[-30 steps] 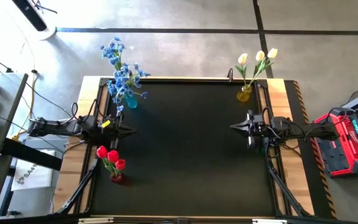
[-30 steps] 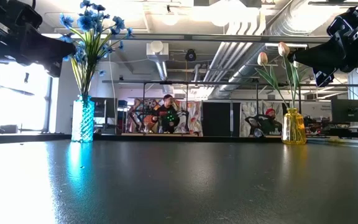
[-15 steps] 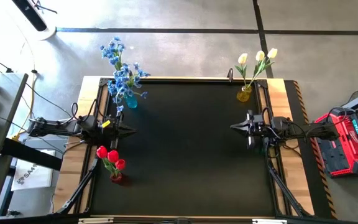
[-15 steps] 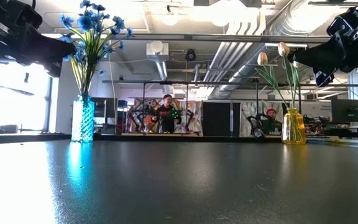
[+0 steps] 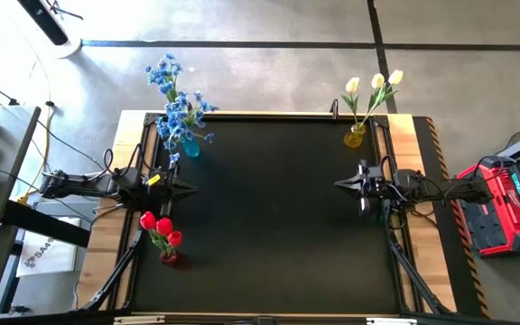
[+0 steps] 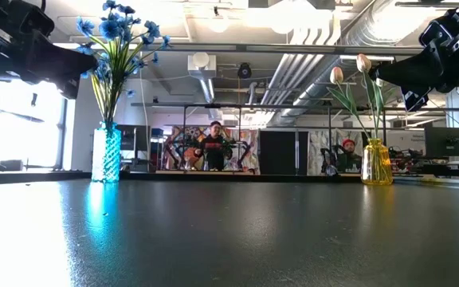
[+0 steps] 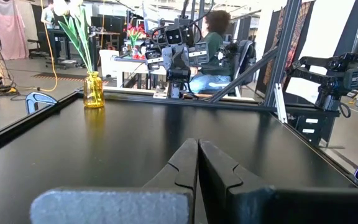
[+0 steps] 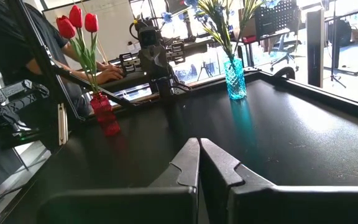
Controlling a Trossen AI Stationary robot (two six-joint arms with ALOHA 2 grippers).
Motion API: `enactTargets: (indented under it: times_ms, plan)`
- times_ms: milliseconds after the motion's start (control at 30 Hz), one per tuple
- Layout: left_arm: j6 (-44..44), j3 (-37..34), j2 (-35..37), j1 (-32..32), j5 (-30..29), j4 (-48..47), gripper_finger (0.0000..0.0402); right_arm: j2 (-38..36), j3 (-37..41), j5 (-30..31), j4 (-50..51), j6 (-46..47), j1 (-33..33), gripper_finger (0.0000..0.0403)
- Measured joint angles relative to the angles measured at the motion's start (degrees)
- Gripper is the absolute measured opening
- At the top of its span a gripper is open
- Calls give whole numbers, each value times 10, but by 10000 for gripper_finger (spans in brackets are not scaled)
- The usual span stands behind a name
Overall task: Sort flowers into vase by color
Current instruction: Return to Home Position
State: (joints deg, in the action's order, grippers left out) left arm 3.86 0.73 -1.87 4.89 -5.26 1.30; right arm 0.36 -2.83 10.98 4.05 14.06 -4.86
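Overhead, my left pincer (image 5: 190, 189) and right pincer (image 5: 339, 184) rest at opposite table (image 5: 269, 226) edges; blue flowers (image 5: 177, 106) fill the blue vase (image 5: 190, 147), cream tulips (image 5: 373, 84) the yellow vase (image 5: 355, 137), red tulips (image 5: 159, 226) the red vase (image 5: 168, 258). Lettering on a white box (image 5: 43, 255) perhaps starts "SA". Wrist views: both pincers pressed shut, empty.

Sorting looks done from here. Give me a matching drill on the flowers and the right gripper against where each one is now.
Things:
1. blue flowers
2. cream tulips
3. red tulips
4. right gripper

Places or states:
A. in the red vase, at the left edge of the table
B. shut, holding nothing, over the table's right side
C. in the yellow vase, top-right corner in the high view
D. in the blue vase, top-left corner in the high view

Pairs: 1-D, 2-C, 3-A, 4-B.

The left gripper is shut too, over the left side.
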Motion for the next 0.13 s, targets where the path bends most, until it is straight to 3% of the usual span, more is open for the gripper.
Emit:
enactTargets:
  times_ms: [133]
  plan:
    - [0,0,0,0,0,0,0,0,0,0,0,0,0,0]
